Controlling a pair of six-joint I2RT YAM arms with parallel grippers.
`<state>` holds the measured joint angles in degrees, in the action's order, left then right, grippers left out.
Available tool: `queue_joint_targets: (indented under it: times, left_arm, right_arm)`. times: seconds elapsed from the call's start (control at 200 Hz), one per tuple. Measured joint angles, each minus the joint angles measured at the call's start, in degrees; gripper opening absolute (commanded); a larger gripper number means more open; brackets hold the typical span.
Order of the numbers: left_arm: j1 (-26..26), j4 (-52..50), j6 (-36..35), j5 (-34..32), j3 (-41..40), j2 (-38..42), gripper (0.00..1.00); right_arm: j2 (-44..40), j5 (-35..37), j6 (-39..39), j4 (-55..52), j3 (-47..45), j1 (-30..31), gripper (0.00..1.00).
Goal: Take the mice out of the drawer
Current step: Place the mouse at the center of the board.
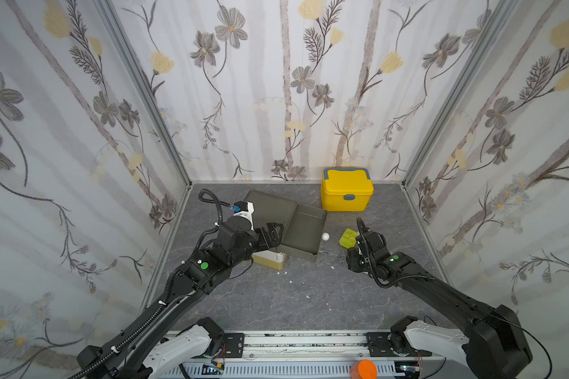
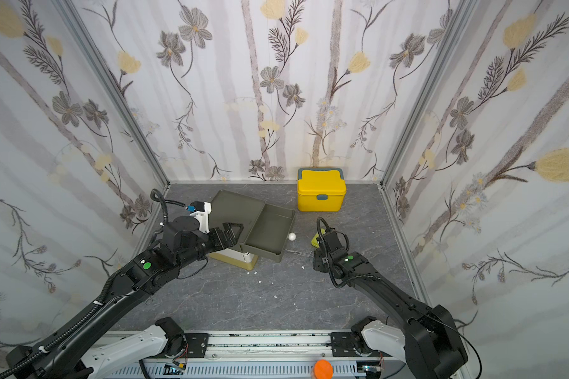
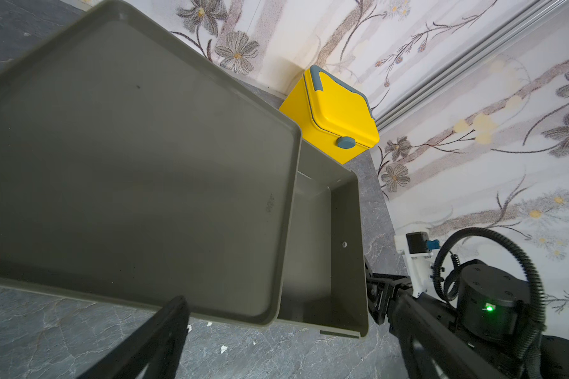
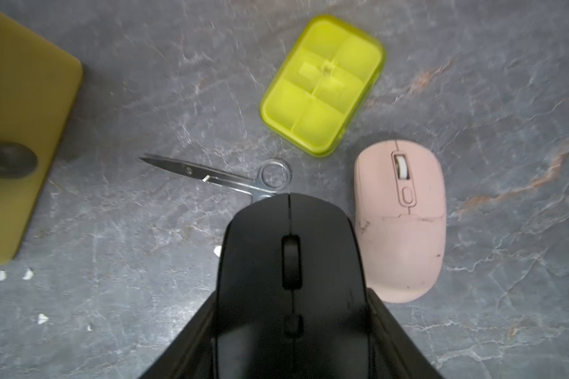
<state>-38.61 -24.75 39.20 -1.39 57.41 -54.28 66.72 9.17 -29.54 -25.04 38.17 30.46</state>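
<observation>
- Two mice show, one held over the table point(image 1: 276, 295) and one on it, to the right of the drawer point(image 1: 306, 226).
- Your left gripper point(image 1: 271, 233) hangs with its jaws spread wide, pinching nothing, just beside the near edge of the olive case point(image 1: 270, 210).
- From that case the drawer stands pulled out toward the right, and a white ball point(image 1: 325, 236) sits at its front.
- Next come the scissors point(image 4: 211, 178), lying shut on the table near the drawer's front corner and just beside the pill box point(image 4: 322, 85).
- Your right gripper point(image 4: 293, 295) has its fingers point(image 4: 194, 338) pressed on both flanks of the black mouse point(image 4: 289, 229), whose nose covers one scissors ring. That mouse is clear of the table.
- Last, the pink mouse point(image 4: 401, 223) lies flat on the table, just beside the black one and near the pill box.
</observation>
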Motion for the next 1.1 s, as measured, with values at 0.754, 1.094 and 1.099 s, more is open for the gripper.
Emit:
queue_joint_targets:
  times: [0.754,1.094,1.099]
  left_arm:
    - [0.5,-0.1,0.1,-2.0,-0.4,0.2,1.0]
    - [0.7,-0.2,0.1,-2.1,-0.4,0.1,1.0]
    - [0.7,-0.2,0.1,-2.1,-0.4,0.1,1.0]
  right_arm:
    - [10.8,3.2,-2.9,7.5,-4.7,3.3,0.61]
    - [15.3,3.8,-1.9,9.4,-2.5,2.7,0.64]
    - [15.4,3.8,-1.9,9.4,-2.5,2.7,0.64]
